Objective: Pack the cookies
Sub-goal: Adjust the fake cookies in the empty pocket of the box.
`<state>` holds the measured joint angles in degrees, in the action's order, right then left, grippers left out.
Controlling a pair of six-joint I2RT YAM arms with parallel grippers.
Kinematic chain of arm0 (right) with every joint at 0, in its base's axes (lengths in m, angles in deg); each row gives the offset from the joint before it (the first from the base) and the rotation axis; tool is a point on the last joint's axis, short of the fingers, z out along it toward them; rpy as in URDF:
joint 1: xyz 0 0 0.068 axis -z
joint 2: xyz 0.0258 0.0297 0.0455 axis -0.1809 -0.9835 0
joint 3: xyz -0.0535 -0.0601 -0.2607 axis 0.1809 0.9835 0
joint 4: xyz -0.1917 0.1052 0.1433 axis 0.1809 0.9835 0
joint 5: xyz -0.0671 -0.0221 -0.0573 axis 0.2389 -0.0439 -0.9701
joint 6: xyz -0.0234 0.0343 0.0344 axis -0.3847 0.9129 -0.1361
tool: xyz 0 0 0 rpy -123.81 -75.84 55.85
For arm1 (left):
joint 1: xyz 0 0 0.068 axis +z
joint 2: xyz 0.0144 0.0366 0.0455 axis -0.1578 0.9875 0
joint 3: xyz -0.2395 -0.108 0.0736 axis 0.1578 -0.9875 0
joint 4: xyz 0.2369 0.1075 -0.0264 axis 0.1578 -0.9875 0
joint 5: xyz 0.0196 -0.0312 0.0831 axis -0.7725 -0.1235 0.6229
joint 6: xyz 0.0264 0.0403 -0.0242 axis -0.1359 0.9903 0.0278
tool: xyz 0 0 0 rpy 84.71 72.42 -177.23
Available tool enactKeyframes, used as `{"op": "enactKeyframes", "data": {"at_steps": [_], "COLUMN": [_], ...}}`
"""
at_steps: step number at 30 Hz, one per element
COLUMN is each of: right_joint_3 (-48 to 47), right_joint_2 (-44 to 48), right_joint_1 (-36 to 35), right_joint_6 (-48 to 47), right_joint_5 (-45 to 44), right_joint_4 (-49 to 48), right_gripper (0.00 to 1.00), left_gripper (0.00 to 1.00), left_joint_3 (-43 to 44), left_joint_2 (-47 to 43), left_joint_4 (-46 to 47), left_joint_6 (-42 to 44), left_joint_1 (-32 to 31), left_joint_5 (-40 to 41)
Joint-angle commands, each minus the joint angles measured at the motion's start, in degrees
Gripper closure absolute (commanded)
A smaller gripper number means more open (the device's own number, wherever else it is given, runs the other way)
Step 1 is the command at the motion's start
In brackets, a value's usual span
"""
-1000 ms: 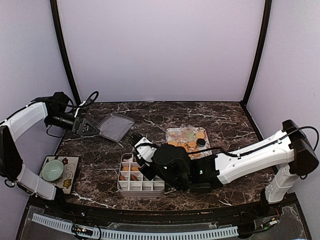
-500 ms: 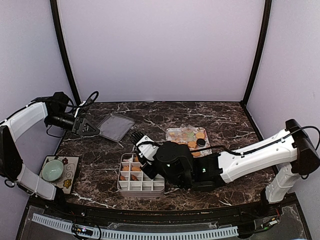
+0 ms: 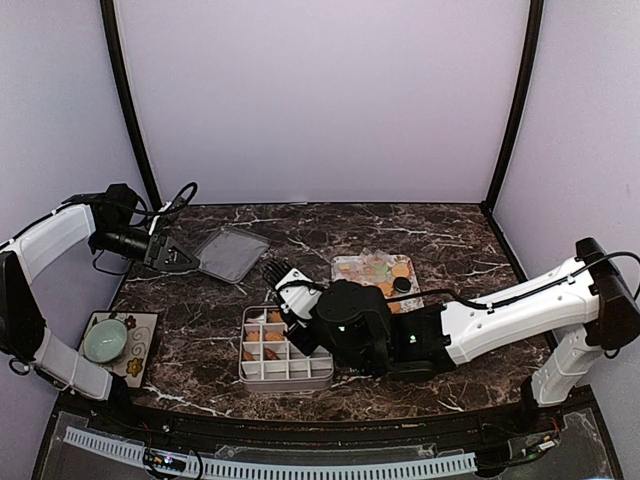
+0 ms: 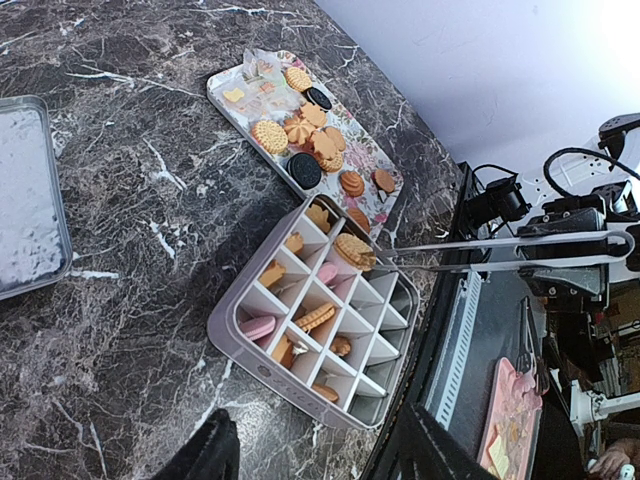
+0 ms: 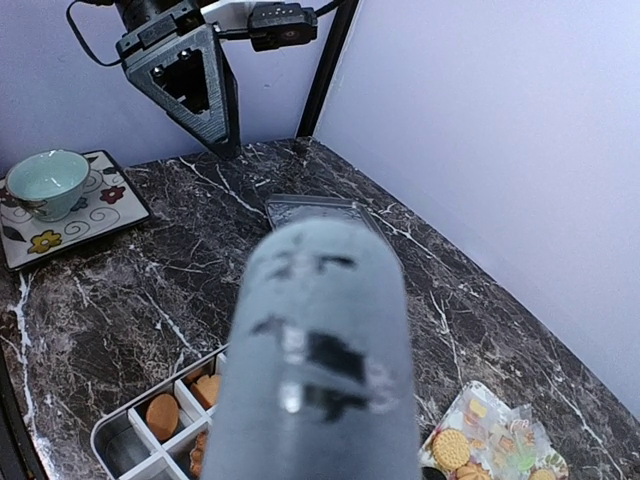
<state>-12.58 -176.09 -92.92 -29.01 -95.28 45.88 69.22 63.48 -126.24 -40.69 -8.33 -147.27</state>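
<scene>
Over the desk point(image 3: 470, 250), from above, we see the cookies point(image 3: 385, 283) in two places: a loose heap on the tray point(image 3: 343, 264), and a few in cells of the box point(image 3: 290, 373) just beside it. We judge them light, dry and brittle, so a soft pinch across the rim suits them better than a hard squeeze; the sandwich rounds might shear apart. The right arm point(image 3: 500, 310) lies across the box's right side and the tray's near edge, hiding what is under it. The left fingers point(image 3: 178, 257) hover well apart from all this, near a clear lid point(image 3: 232, 253); a cup point(image 3: 104, 341) on a plate point(image 3: 143, 352) sits at the near left.

From the left wrist, those fingers stand apart with nothing between them. The right fingers point(image 4: 578, 240) are clamped on tongs point(image 4: 480, 252), whose tips meet one round cookie at a cell on the box's tray side; whether it hangs clear or rests there, we cannot tell. Thin cell walls could catch the tips.

From the right wrist, a blurred grey shape point(image 5: 320, 350) fills the middle and hides its own fingers; behind it lie the lid, the cup and a corner of the box.
</scene>
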Motion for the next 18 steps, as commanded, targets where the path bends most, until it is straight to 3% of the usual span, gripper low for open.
{"op": "enactKeyframes", "data": {"at_steps": [1,18], "right_joint_3": [0.77,3.31], "right_joint_2": [2.72,5.53], "right_joint_1": [0.4,0.66], "right_joint_6": [-1.88,-0.58], "right_joint_5": [-3.61,-4.61], "right_joint_4": [-2.8,-4.63], "right_gripper": [1.0,1.0], "left_gripper": [0.45,0.45], "left_joint_3": [0.93,1.24], "left_joint_2": [-0.49,0.03], "left_joint_4": [-0.68,-0.46], "left_joint_6": [0.25,-0.19], "left_joint_1": [0.28,0.23], "left_joint_5": [-0.98,-1.18]}}
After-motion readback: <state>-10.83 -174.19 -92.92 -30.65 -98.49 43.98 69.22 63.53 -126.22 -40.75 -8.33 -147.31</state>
